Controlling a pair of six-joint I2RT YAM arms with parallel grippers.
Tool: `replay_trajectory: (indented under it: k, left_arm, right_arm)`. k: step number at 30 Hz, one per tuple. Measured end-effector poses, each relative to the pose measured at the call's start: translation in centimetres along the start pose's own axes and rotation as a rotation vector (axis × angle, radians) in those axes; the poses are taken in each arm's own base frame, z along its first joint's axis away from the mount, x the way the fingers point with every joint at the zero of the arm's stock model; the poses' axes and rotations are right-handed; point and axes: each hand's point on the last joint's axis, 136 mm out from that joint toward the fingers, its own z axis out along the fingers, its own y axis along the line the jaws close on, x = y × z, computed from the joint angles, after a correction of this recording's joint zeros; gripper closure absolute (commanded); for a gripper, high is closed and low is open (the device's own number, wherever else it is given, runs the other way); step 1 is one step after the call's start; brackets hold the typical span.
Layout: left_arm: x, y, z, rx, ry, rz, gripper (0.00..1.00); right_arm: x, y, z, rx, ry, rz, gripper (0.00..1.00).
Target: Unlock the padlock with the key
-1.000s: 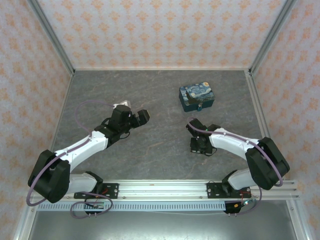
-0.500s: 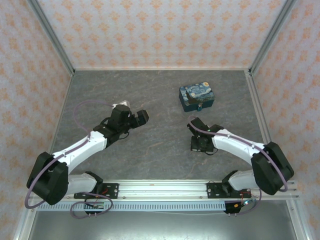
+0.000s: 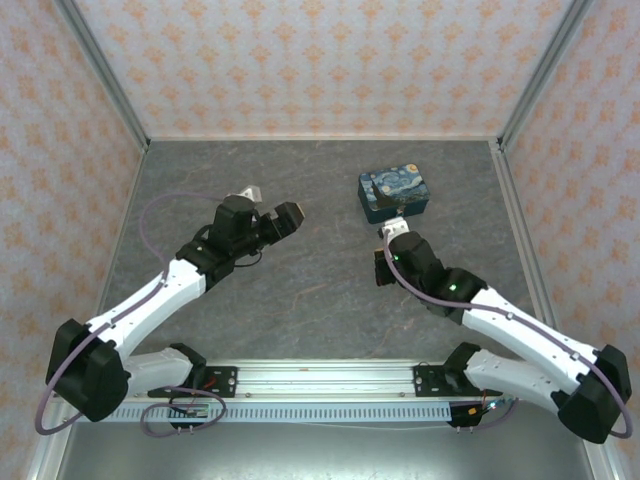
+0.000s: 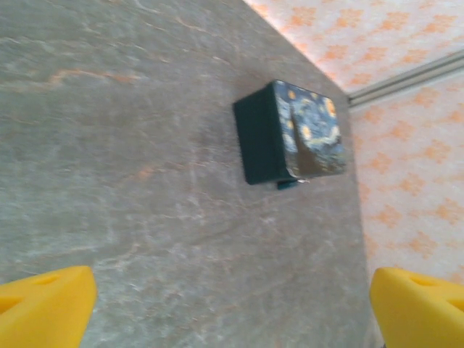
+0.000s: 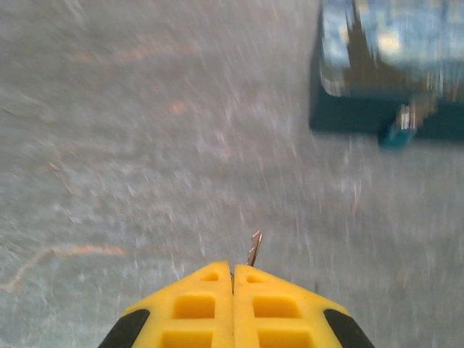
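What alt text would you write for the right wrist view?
The right end effector, shut, holds a metal key pointing forward over a grey table. Ahead to the right, blurred, a tiny teal padlock sits at the near side of a painted tin.

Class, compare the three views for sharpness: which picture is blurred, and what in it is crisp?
Right wrist view: smeared throughout, the painted tin and the padlock streaky, yet the key in the shut right gripper is crisp. Left wrist view: the tin sharp with a sheen on its lid, the left fingertips soft. Top external view: evenly lit, sharp.
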Motion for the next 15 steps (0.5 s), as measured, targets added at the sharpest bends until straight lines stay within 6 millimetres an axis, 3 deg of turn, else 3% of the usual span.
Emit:
replay_trajectory:
  k: [7,12,15]
  left_arm:
    - [0.1,-5.4,-2.5,0.144,-0.002,0.024,0.11]
    - [0.4,-7.9,-3.4,0.212,0.010,0.050,0.18]
    - [0.8,-9.4,-3.7,0.248,0.026,0.073,0.23]
  right_arm:
    - [-5.1,1.6,-1.3,-0.018,-0.220,-0.242,1.00]
    - [-7.3,3.0,-1.8,-0.037,-0.333,-0.399,1.00]
    - [-7.3,4.2,-1.7,-0.058,-0.385,-0.506,1.00]
